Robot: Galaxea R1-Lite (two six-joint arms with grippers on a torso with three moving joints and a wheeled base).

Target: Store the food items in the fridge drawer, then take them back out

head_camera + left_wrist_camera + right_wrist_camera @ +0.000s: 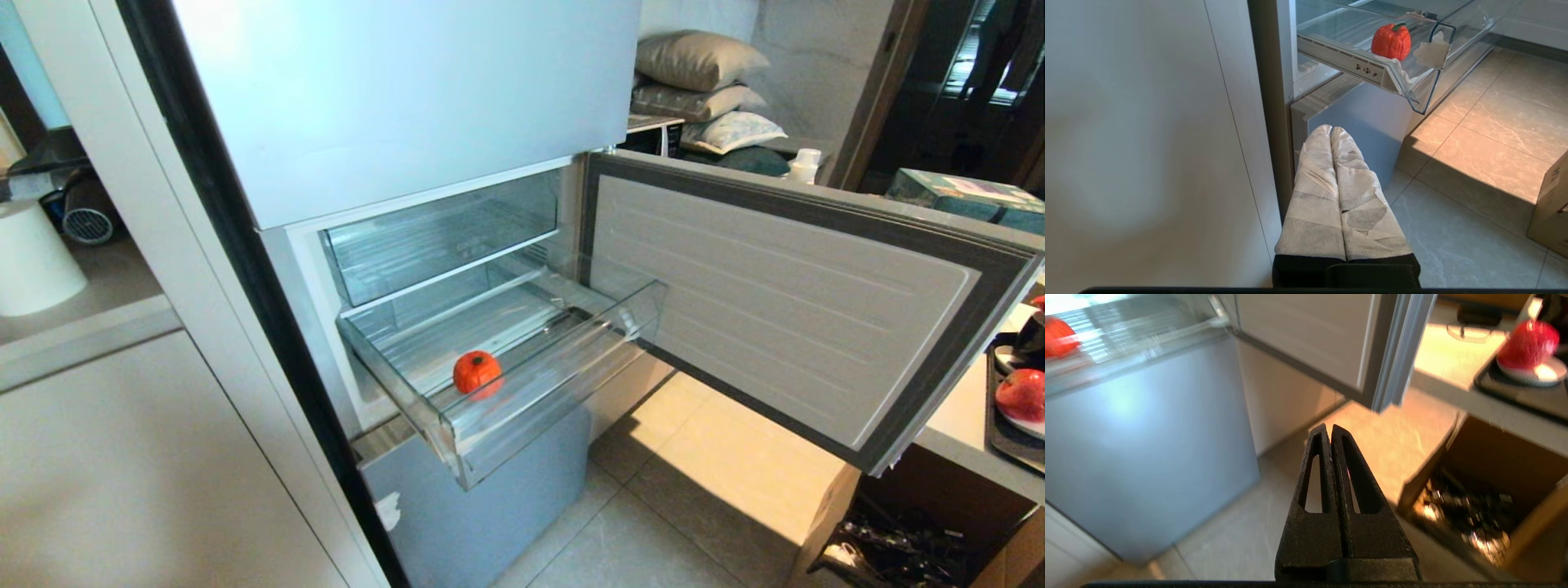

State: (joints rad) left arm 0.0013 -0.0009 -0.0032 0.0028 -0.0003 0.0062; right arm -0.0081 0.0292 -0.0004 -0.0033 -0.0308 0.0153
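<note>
A small round red food item [478, 372] with a dark stem sits near the front of the clear fridge drawer [522, 408], which is pulled out from the open fridge. The left wrist view shows the same red item [1391, 41] in the drawer [1412, 81], above and ahead of my left gripper [1331, 130], which is shut and empty, low beside the grey lower freezer front. My right gripper [1329, 428] is shut and empty too, low over the floor, with the red item [1057, 337] far off at that view's edge. Neither arm shows in the head view.
The fridge door [784, 302] stands swung open to the right. A counter [971, 425] at the right holds a dark tray with another red fruit [1020, 395] on a plate. An open cardboard box [1478, 506] sits on the floor beneath it. Tiled floor [694, 490] lies ahead.
</note>
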